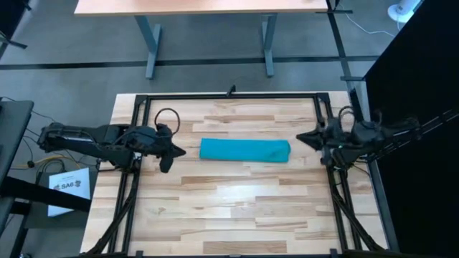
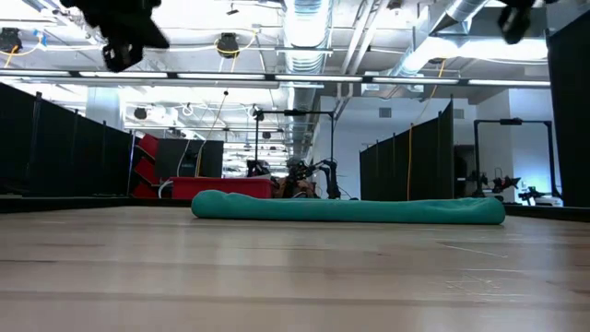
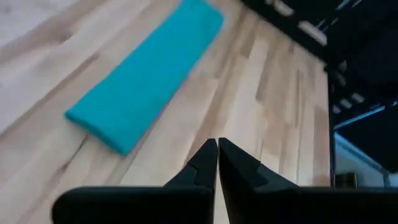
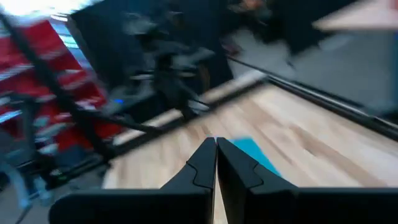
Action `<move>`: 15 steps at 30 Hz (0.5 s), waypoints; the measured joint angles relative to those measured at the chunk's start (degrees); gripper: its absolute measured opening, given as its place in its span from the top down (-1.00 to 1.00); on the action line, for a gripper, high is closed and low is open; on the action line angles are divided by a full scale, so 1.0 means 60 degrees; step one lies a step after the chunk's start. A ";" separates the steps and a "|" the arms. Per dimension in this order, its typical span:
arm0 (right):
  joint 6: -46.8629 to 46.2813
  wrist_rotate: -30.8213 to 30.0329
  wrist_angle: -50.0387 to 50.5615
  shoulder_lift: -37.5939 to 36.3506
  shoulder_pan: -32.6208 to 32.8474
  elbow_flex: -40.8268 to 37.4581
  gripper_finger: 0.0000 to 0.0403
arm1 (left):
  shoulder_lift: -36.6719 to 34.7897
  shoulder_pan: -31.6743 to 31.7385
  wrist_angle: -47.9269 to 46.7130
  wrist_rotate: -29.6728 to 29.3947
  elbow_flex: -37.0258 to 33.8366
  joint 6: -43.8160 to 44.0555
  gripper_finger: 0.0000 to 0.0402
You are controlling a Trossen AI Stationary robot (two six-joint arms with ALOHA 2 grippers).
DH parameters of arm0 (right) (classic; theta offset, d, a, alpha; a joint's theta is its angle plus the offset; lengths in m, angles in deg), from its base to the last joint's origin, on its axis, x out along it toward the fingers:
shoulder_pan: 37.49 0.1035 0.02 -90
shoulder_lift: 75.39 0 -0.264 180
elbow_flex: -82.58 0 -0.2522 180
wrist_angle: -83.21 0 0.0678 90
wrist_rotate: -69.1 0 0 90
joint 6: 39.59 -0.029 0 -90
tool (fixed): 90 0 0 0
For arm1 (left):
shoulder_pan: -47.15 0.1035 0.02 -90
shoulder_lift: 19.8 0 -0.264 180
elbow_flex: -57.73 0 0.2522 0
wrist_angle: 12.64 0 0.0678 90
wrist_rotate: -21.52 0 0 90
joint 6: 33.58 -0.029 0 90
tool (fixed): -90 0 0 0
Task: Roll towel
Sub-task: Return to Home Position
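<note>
The towel [image 1: 244,150] is lying rolled into a long, flattened tube on the wooden table [image 1: 237,204]. It is stretching sideways across the middle of the top, a little toward the far edge. The left gripper [image 1: 179,151] is hanging just off the roll's left end, apart from it, with its tip pointing toward the cloth. In the left wrist view its two fingers [image 3: 202,165] are pressing together with no gap and gripping nothing, and the towel [image 3: 146,78] is showing ahead of them on the boards. The right gripper [image 1: 301,137] is sitting near the roll's right end, also clear of it and pointing inward. In the right wrist view its fingers [image 4: 202,165] are likewise closed against each other and empty, with a corner of the towel [image 4: 255,152] showing just beyond the tips. From table height the towel [image 2: 350,209] is resting on the wood as a low, even roll.
</note>
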 joint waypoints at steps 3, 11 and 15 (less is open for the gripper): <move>0.1225 0.0486 -0.2818 -0.0199 -0.0002 -0.1190 0.99 | -0.0102 -0.0401 0.1604 0.0336 -0.0242 -0.0983 1.00; 0.2445 0.1279 -0.6219 -0.0510 -0.0039 -0.2937 0.99 | -0.0117 -0.0634 0.6526 0.1629 -0.2026 -0.2393 1.00; 0.2586 0.1409 -0.6291 -0.0551 -0.0162 -0.3277 0.99 | -0.0147 -0.0586 0.7916 0.1609 -0.3147 -0.1923 1.00</move>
